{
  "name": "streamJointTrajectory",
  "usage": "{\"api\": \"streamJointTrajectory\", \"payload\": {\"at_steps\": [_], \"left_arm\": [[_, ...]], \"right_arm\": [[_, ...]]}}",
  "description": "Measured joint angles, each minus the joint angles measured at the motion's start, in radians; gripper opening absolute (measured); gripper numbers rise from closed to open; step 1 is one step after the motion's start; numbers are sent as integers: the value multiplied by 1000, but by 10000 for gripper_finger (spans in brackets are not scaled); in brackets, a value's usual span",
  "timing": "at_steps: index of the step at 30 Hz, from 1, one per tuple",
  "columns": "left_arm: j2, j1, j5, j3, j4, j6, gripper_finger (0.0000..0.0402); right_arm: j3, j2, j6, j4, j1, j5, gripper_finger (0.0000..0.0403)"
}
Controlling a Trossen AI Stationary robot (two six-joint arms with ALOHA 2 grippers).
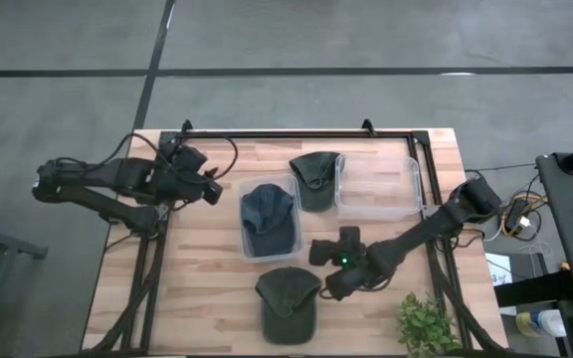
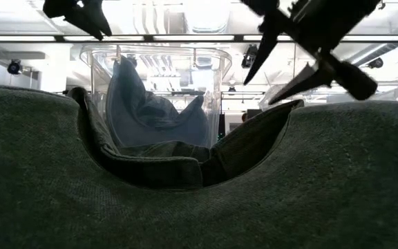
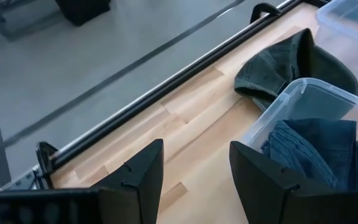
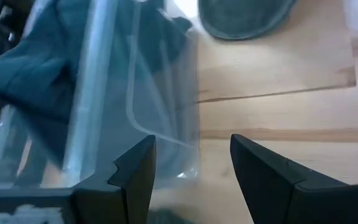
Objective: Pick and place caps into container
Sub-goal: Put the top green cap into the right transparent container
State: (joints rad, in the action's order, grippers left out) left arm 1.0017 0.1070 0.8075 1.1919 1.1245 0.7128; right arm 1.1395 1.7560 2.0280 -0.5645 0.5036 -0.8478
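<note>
A clear plastic container (image 1: 269, 221) in the table's middle holds a slate-blue cap (image 1: 267, 211), which also shows in the left wrist view (image 3: 316, 152). One olive cap (image 1: 316, 179) lies at the far side between this container and a second clear container (image 1: 378, 187). Another olive cap (image 1: 288, 303) rests on the table by the near edge and fills the low view (image 2: 199, 207). My right gripper (image 1: 321, 254) hovers open just right of the blue-cap container (image 4: 104, 93), holding nothing. My left gripper (image 1: 212, 187) is open over the table's left side, near that container's far left corner.
A black rail (image 1: 296, 134) runs along the table's far edge and down its right side. A small green plant (image 1: 428, 323) stands at the near right corner. Bare wood lies left of the containers (image 1: 187, 268).
</note>
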Motion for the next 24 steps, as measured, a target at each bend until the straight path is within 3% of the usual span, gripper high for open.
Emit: {"api": "streamJointTrajectory", "payload": {"at_steps": [8, 12, 24], "left_arm": [[-76, 0, -3, 1, -1, -95, 177], [-110, 0, -3, 1, 1, -95, 177], [-157, 0, -11, 0, 20, -114, 177]], "right_arm": [[74, 190, 236, -16, -29, -52, 201], [100, 257, 278, -10, -60, -62, 201], [100, 250, 273, -87, -95, -79, 201]]}}
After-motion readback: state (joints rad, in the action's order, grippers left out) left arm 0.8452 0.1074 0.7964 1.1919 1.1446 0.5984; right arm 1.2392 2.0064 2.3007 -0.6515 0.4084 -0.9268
